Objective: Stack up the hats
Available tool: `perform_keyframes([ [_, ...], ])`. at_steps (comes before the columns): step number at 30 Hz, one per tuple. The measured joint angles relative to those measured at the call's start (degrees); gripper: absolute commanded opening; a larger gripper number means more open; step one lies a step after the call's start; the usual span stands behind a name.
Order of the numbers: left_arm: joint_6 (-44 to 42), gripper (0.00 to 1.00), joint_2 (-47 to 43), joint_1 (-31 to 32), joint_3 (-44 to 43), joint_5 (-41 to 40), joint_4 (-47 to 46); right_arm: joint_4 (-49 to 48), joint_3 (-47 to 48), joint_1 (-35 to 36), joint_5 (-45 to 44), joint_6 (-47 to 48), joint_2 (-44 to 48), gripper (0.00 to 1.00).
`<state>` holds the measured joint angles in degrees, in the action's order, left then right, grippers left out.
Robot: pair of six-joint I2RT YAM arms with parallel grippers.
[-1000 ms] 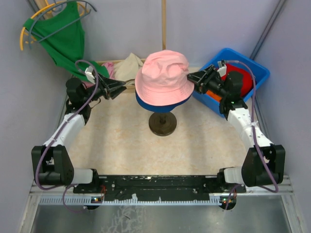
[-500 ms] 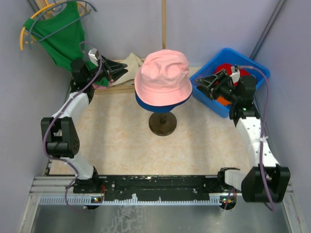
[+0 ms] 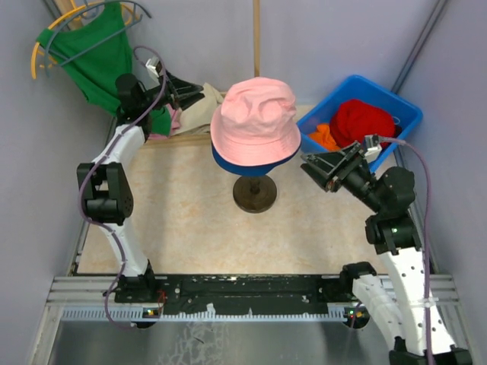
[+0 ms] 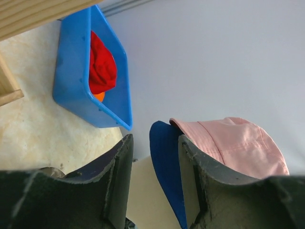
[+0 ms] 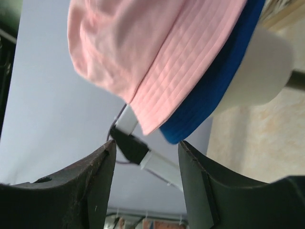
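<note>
A pink bucket hat (image 3: pixel 255 120) sits on a navy blue hat (image 3: pixel 251 163) on a stand (image 3: pixel 255 194) mid-table. Both show in the left wrist view, pink (image 4: pixel 233 145) over blue (image 4: pixel 167 162), and in the right wrist view, pink (image 5: pixel 152 52) over blue (image 5: pixel 214 90). A red hat (image 3: pixel 364 122) and an orange one (image 3: pixel 325 137) lie in the blue bin (image 3: pixel 396 103). My left gripper (image 3: pixel 186 93) is open and empty, raised at the back left. My right gripper (image 3: pixel 319 169) is open and empty, right of the stand.
A green garment on a hanger (image 3: pixel 95 57) hangs at the back left. Beige and pink cloths (image 3: pixel 194 110) lie behind the left gripper. A wooden post (image 3: pixel 256 38) stands behind the hats. Walls close in on both sides.
The left gripper rose and drew back toward the far left corner. The right gripper pulled away from the bin, toward the near side and right of the stand. The hats stayed put.
</note>
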<state>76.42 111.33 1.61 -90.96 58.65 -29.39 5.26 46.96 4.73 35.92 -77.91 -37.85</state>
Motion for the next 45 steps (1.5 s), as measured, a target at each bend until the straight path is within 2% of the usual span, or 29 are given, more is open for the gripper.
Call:
perform_keyframes([
  [5,0.9,0.49,0.8,1.3,-2.0,1.5,-1.2,-0.1,-0.6,14.6,-7.4,-3.1,-0.2,0.54],
  [10,2.4,0.49,0.8,2.6,-1.9,2.7,-3.3,-1.6,-1.6,20.2,-12.6,-3.9,-3.7,0.54],
  [18,5.0,0.49,0.8,3.3,-0.2,3.8,-7.2,-6.2,-1.9,20.5,-16.2,-4.2,-6.9,0.52],
  [25,6.4,0.48,0.8,3.3,-0.1,4.1,-8.9,-8.3,-1.9,20.6,-16.9,-4.2,-7.7,0.43],
  [26,6.4,0.48,0.8,3.3,-0.1,4.1,-9.0,-8.7,-1.9,20.6,-16.9,-4.2,-7.8,0.38],
  [29,6.7,0.48,0.7,3.3,0.2,4.5,-9.7,-9.9,-1.9,20.6,-16.9,-4.3,-8.3,0.16],
  [32,6.9,0.48,0.7,3.3,1.4,4.8,-10.4,-9.9,-1.9,20.6,-16.9,-4.5,-8.7,0.01],
  [39,7.7,0.48,-0.8,3.3,7.3,5.1,-11.5,-8.8,-2.0,18.9,-16.0,-4.2,-8.2,0.00],
  [45,11.3,0.49,-4.5,3.3,12.7,5.0,-16.6,-8.9,-2.1,10.9,-9.7,-3.2,-9.0,0.00],
])
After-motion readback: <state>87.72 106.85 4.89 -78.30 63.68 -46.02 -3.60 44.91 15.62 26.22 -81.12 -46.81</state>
